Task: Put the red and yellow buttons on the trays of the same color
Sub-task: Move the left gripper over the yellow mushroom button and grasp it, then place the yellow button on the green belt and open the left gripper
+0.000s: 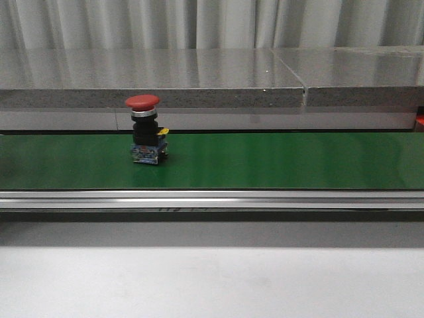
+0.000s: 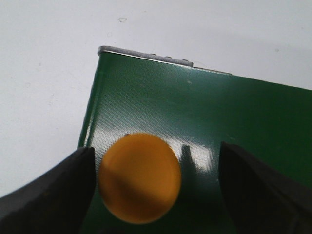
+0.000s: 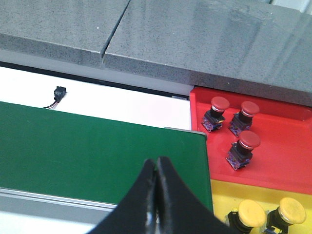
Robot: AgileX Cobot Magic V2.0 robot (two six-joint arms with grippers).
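**A:** Where do the buttons sit?

**B:** The front view shows 1 red button (image 1: 144, 126) upright on the green belt (image 1: 278, 160), left of centre, with neither arm in that frame. The left wrist view looks down on 1 yellow button (image 2: 140, 178) near the belt's end, between the wide-spread fingers of the left gripper (image 2: 156, 187); neither finger touches it. The right gripper (image 3: 156, 183) has its jaws pressed together, holding nothing, over the belt beside the red tray (image 3: 287, 146), which holds 3 red buttons. The yellow tray (image 3: 219, 195) below it shows 2 yellow ones.

**A:** What could go wrong?

**B:** The yellow cap sits nearer 1 finger, so an uneven close would likely shove or tip it. The rounded cap could also slip out. With both trays adjacent, a careless drop might land on the wrong colour.
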